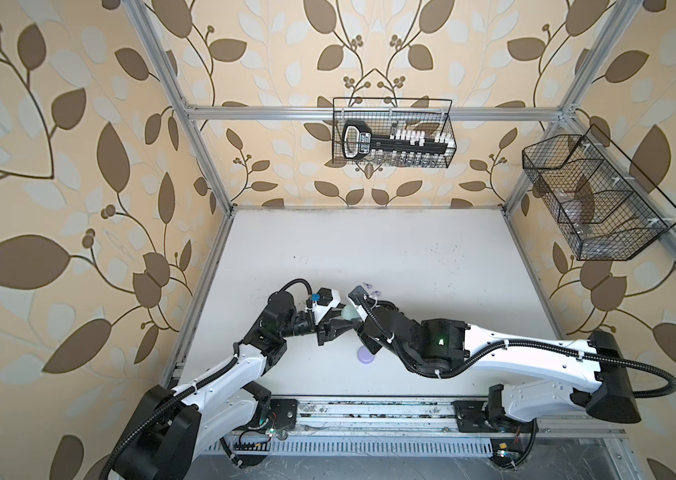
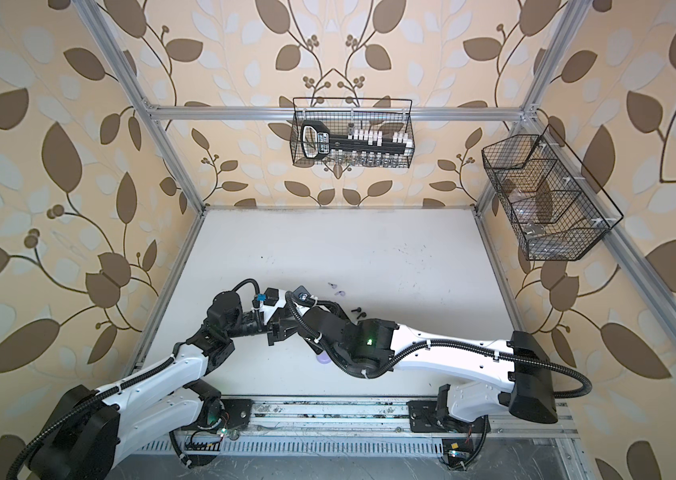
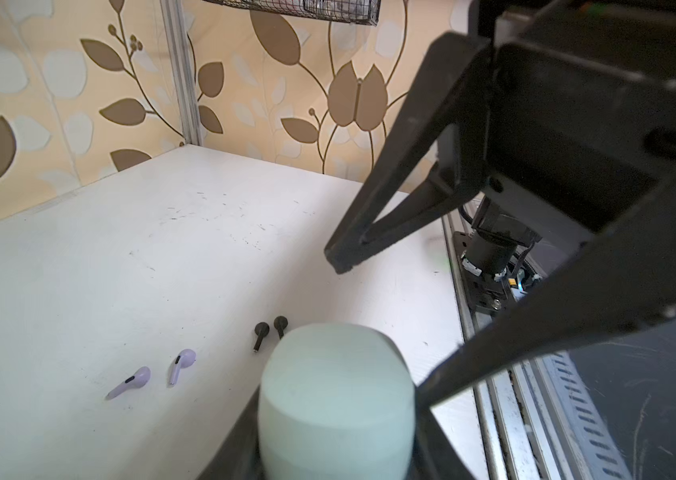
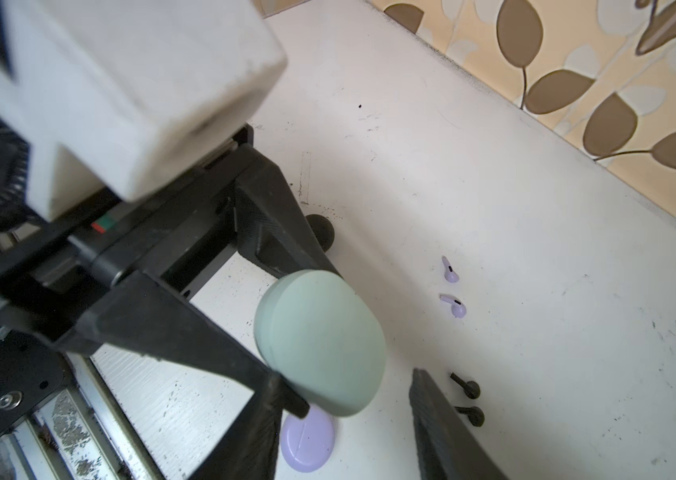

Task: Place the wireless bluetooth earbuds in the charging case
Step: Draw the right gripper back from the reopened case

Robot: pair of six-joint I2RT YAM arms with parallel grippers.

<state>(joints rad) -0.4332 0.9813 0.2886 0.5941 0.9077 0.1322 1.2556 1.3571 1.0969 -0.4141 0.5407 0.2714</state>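
My left gripper (image 3: pixel 336 440) is shut on a pale mint charging case (image 3: pixel 336 399), lid closed, and holds it above the table; both top views show it at centre (image 1: pixel 348 312). My right gripper (image 4: pixel 353 432) is open. Its fingers (image 3: pixel 353 232) stand either side of the mint case's (image 4: pixel 319 340) free end, and a gap shows on one side. Two lilac earbuds (image 4: pixel 450 270) (image 4: pixel 454 304) and two black earbuds (image 4: pixel 467 386) (image 4: pixel 471 414) lie loose on the table beyond the grippers. A closed lilac case (image 4: pixel 307 440) lies flat under the mint one.
A dark round object (image 4: pixel 319 232) sits on the table behind the left gripper's fingers. Wire baskets hang on the back wall (image 1: pixel 394 133) and the right wall (image 1: pixel 594 195). The metal rail (image 1: pixel 369 411) runs along the table's front edge.
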